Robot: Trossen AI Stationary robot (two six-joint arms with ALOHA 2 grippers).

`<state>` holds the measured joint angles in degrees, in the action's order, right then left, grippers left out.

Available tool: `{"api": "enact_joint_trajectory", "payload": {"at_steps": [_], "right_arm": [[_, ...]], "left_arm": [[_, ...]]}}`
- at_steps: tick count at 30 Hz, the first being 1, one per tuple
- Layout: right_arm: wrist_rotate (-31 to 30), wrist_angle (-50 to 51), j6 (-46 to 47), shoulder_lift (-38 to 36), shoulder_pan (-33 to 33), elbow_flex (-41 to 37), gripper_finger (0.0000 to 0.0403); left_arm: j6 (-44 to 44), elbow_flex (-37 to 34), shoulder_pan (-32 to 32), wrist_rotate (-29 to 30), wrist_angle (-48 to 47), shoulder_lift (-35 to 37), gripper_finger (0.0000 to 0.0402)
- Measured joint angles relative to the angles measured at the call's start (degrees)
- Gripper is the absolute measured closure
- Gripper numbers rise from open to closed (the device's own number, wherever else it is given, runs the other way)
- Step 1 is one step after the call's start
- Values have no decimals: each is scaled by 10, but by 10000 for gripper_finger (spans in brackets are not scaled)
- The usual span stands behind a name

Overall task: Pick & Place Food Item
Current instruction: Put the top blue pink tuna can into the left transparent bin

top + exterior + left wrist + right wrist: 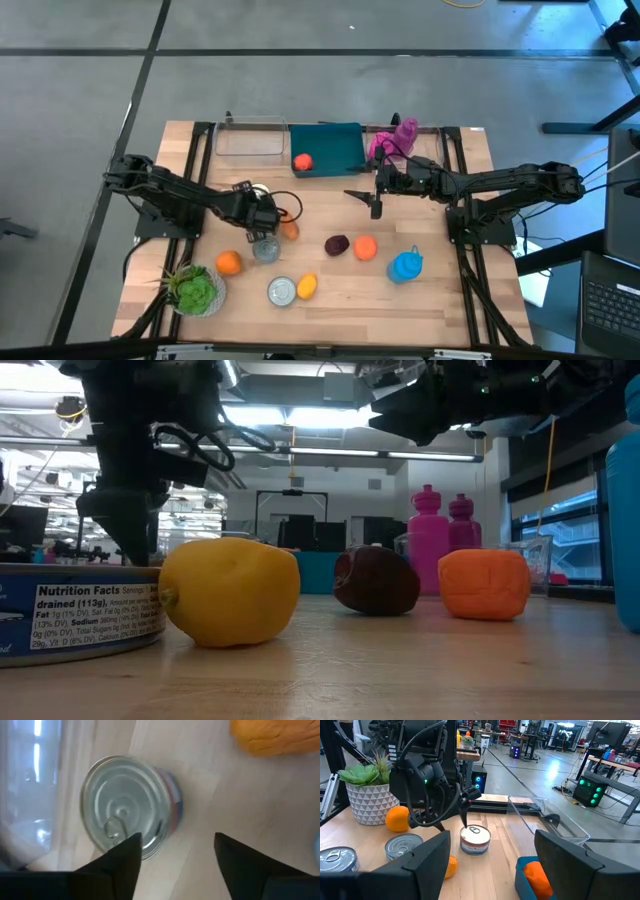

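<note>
A silver tin can (266, 248) stands upright on the table, its pull-tab lid (125, 802) facing up. My left gripper (266, 222) is open and points down just over it; in the left wrist view (175, 840) one fingertip overlaps the can's rim and the other stands over bare wood. An orange food item (289, 229) lies beside the can. My right gripper (372, 200) is open and hangs above the table in front of the teal bin (340, 135), which holds an orange item (302, 161). The right wrist view shows the left gripper (462, 815) above the can (475, 839).
Near the front lie a dark plum (337, 245), an orange piece (365, 247), a blue bottle (405, 265), an orange (229, 262), a second can (283, 290), a yellow lemon (307, 286) and a potted plant (195, 290). A clear container (250, 140) and pink bottle (398, 138) stand at the far edge.
</note>
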<state>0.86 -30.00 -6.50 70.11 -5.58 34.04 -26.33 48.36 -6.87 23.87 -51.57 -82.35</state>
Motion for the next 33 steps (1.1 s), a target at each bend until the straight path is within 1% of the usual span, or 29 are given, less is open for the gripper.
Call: {"api": "enact_joint_trajectory", "payload": {"at_steps": [5,10,12,15,20,26,33], "right_arm": [[0,0,0,0,0,0,114],[0,0,0,0,0,0,114],[0,0,0,0,0,0,114],[0,0,0,0,0,0,114],[0,0,0,0,0,0,114],[0,5,0,0,0,0,114],[0,5,0,0,0,0,114]], "left_arm": [[2,34,-2,27,-41,0,137],[2,85,-10,70,-89,0,134],[-11,104,-7,85,-105,0,134],[-21,129,6,92,-127,0,134],[-1,150,18,68,-134,0,135],[0,152,19,47,-134,0,136],[39,152,19,-10,-132,0,137]]}}
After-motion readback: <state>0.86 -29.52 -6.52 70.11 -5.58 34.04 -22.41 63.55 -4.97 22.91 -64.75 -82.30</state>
